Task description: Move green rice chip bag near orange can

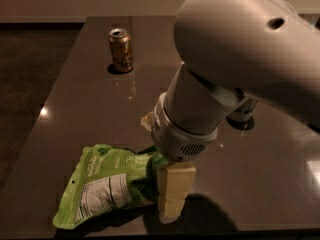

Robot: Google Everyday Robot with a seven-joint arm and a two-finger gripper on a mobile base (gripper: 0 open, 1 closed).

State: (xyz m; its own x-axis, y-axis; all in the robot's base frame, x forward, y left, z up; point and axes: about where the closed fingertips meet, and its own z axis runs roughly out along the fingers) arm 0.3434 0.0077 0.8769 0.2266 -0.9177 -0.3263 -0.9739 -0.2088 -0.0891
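I am watching the pincer (171, 204) hanging low over the near part of the table (75, 109). Its pale cream block is pointing straight down and touching the right end of the green rice chip bag (107, 186). Only one flat cream face is showing from here, so I cannot tell whether the pincer is spread, pressed together or pinching the bag's edge.

The bag is lying flat and crumpled near the table's front left, with its white label panel (102, 196) facing up. Its right end is bunching where the pincer is meeting it, and part of that end is hiding behind the cream block.

Just above the pincer, the round wrist housing (182, 139) with its vent slots is sitting over the bag's upper right corner. A small pale tab (147, 120) is sticking out at the housing's left, and I cannot make out what it is. The bulky grey arm (240, 54) is filling the upper right of the view and covering much of the table's right half.

A second can (243, 115) is standing under the arm. Only its lower part and shadow are peeking out, too little for me to read any markings.

The orange can (121, 50) is standing upright toward the back left, well apart from the bag, with a stretch of dark tabletop running between them. A glint (44, 111) is shining near the table's left edge. The dark floor (22, 84) is lying beyond that edge, and a pale wall (75, 1) is running along the top.
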